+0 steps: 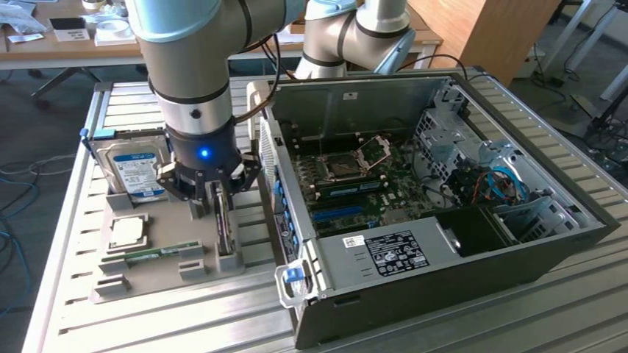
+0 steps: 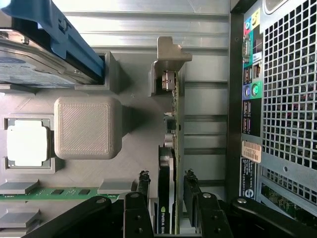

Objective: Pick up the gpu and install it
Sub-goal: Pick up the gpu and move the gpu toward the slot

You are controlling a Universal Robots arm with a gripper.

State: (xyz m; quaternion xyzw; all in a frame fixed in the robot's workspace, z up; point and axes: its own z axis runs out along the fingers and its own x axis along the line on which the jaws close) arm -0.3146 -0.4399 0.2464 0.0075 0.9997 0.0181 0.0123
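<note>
While the gpu (image 2: pixel 171 129) stands on edge in the gray fixture (image 2: pixel 133 148) just beside the computer case (image 2: pixel 287 99), the unclenched gripper (image 2: pixel 167 181) straddles this presumably stiff, light, fragile card, best gripped across its flat faces.

Hidden and cropped parts
Exterior view: arm (image 1: pixel 196 88) covered the drive's (image 1: pixel 135 173) edge, gripper (image 1: pixel 220 209) hid the gpu's (image 1: pixel 226 235) top. Wrist view: frame edge cropped drive (image 2: pixel 29 64) and gpu (image 2: pixel 167 173).

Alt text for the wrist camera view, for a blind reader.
The open gripper straddles the gpu, which stands on edge in a grey holder tray, one finger on each side. A hard drive, CPU and RAM stick sit in the tray; the computer case stands alongside.
</note>
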